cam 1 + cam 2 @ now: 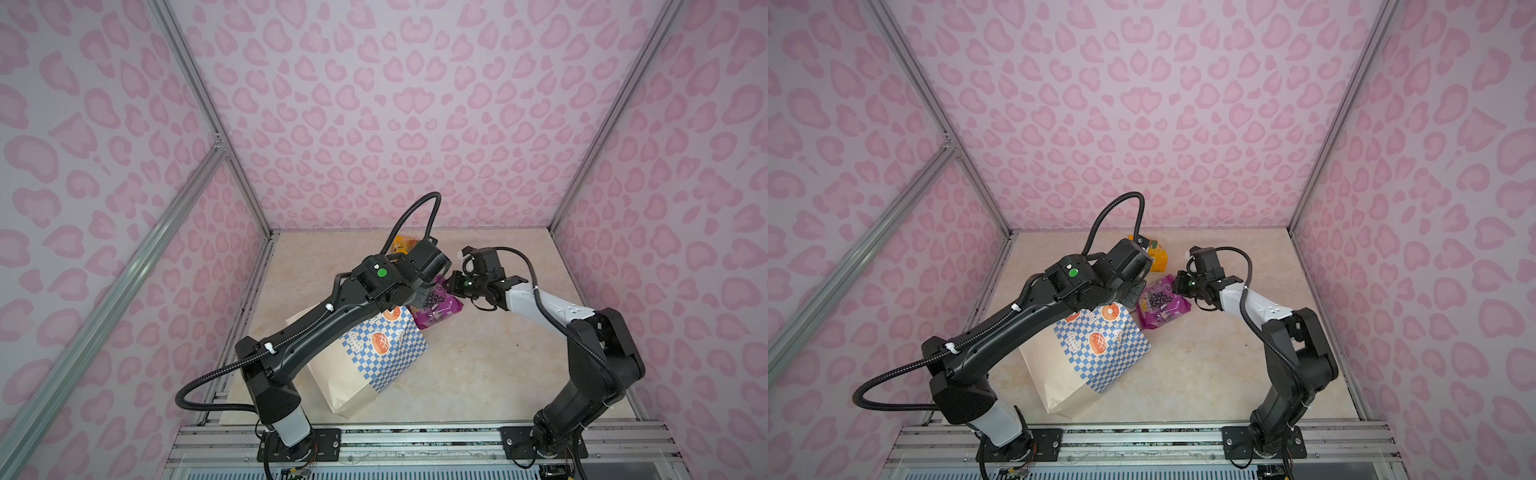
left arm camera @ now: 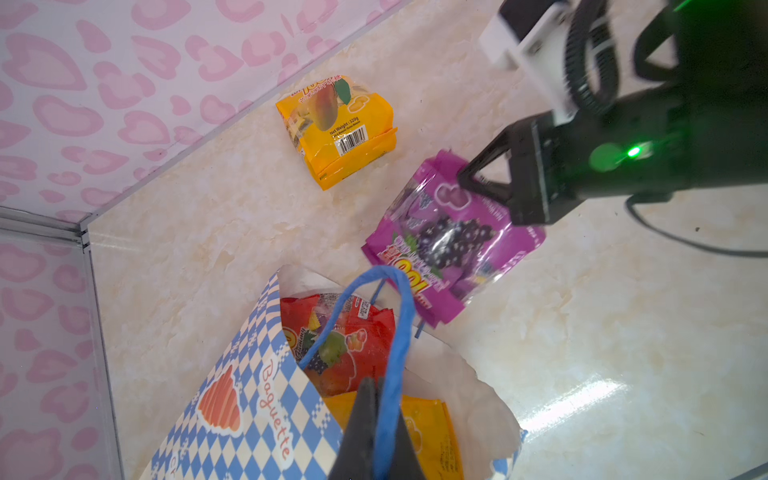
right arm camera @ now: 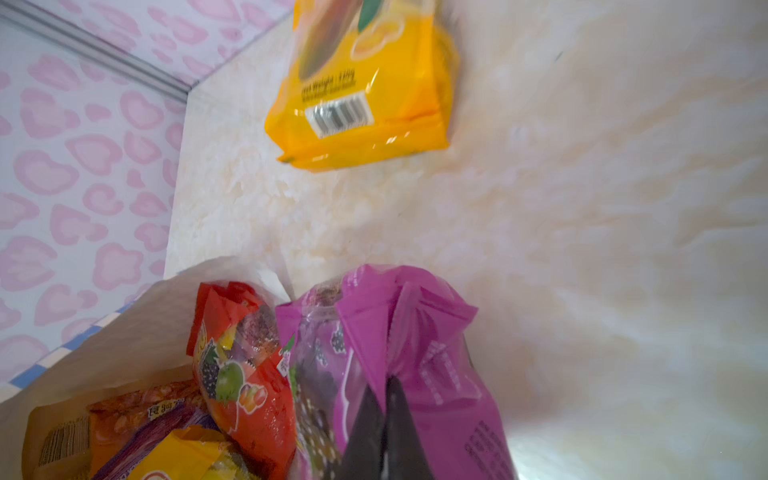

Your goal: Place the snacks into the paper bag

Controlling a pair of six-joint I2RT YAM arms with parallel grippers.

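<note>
While left fingers (image 2: 357,432) pinch its blue cord handle (image 2: 399,332), the paper bag (image 2: 249,415) lies open.
Right fingers (image 3: 401,436) clamp the glossy purple grape-print pouch (image 3: 415,324).

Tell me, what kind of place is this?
Likely a robot test booth: pink heart-print walls on a metal frame box in a marble-look table, two robot arms are bolted to its front rail, and a paper bag and purple pouch sit between them.
</note>
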